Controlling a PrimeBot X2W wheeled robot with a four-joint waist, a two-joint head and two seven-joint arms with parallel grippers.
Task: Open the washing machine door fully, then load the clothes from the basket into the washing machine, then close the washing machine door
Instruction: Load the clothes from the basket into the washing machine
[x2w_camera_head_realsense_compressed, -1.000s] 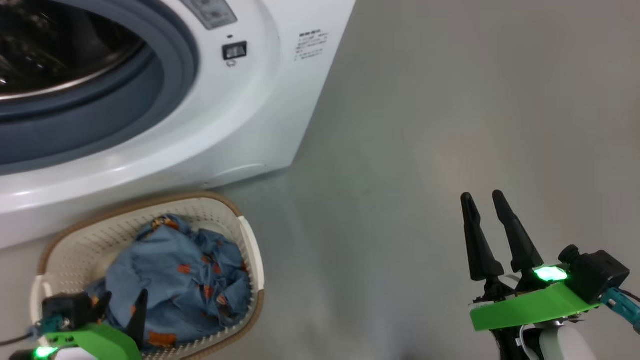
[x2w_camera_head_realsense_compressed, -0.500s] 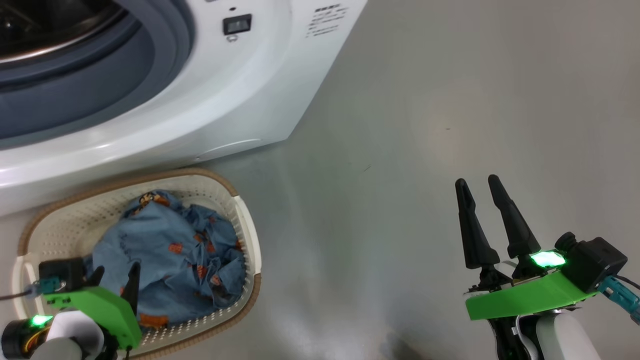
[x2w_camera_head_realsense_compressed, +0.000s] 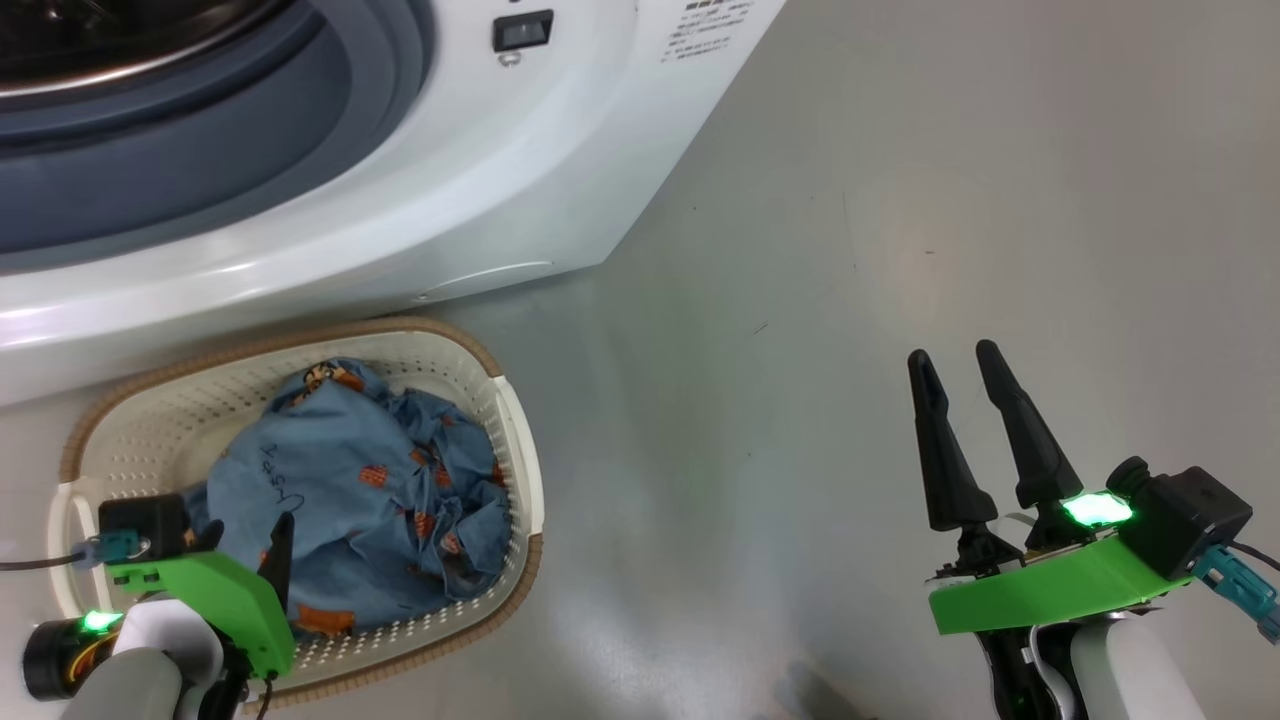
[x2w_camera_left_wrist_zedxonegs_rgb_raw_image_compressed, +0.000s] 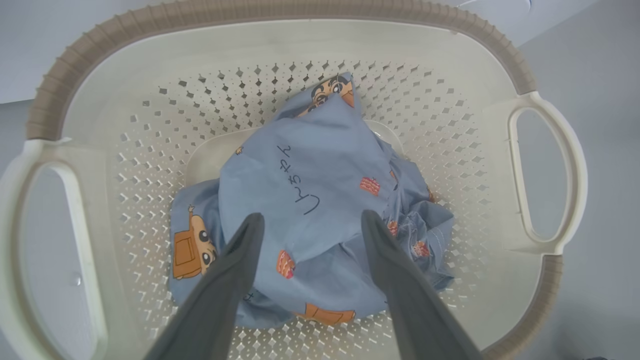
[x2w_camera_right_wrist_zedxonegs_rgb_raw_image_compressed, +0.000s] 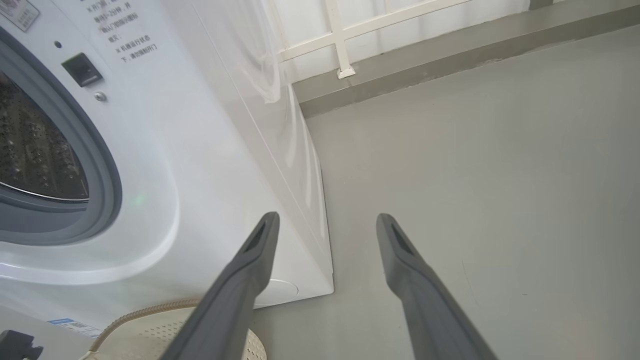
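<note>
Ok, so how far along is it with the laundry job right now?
Done: the washing machine has its mouth uncovered, gasket and drum showing, so the door looks open. In hand: the open left gripper points down at the clothes in the basket, nothing gripped. Right gripper is open over the floor. Left: load the clothes, close the door.

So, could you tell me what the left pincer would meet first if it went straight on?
Most likely the clothes in the basket: the open left pincer points straight at that heap, though the gap is unclear.

Agape: left pincer, right pincer.
</note>
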